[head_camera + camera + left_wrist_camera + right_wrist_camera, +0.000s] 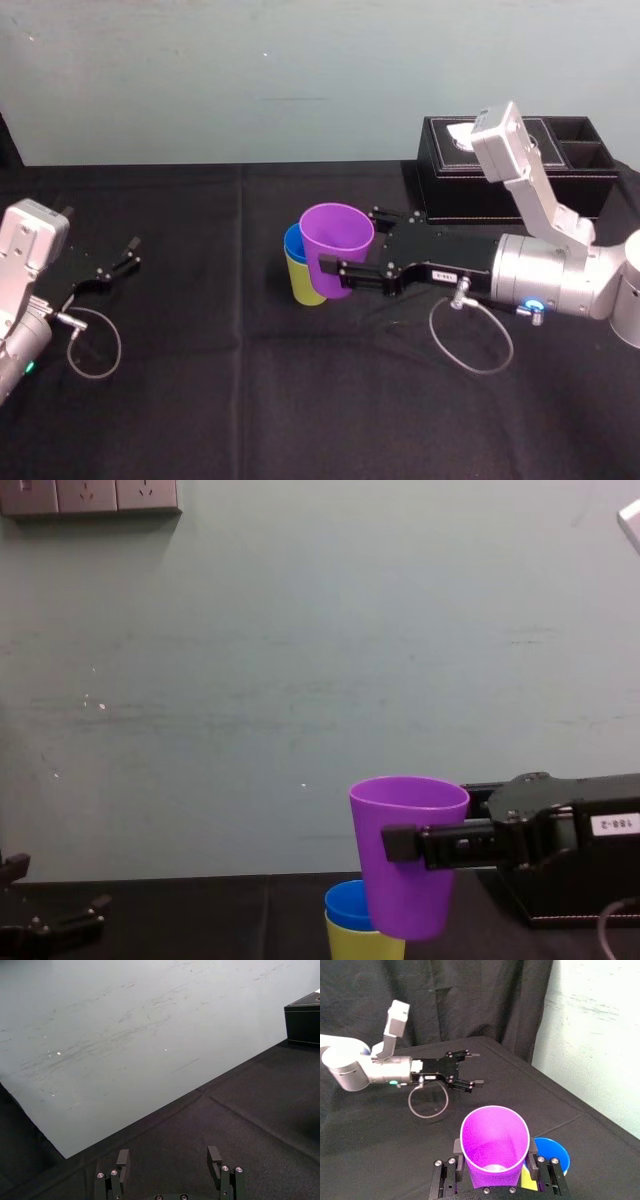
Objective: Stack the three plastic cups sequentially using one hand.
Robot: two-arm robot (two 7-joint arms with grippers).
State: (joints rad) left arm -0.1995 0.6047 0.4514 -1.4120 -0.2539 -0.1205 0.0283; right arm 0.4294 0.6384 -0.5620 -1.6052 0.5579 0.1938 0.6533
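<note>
Purple cup [337, 245] hangs mid-frame in your right gripper [348, 240], jaws clenched on it, just beside the blue cup [291, 240] already nested in the yellow-green cup [303, 282]; only this last placement remains, with your left gripper [130, 252] parked at the frame's left, jaws released.

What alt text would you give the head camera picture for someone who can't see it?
The right gripper holds a purple cup lifted beside a blue cup nested in a yellow-green cup on a black table. The left gripper rests open at the left.
</note>
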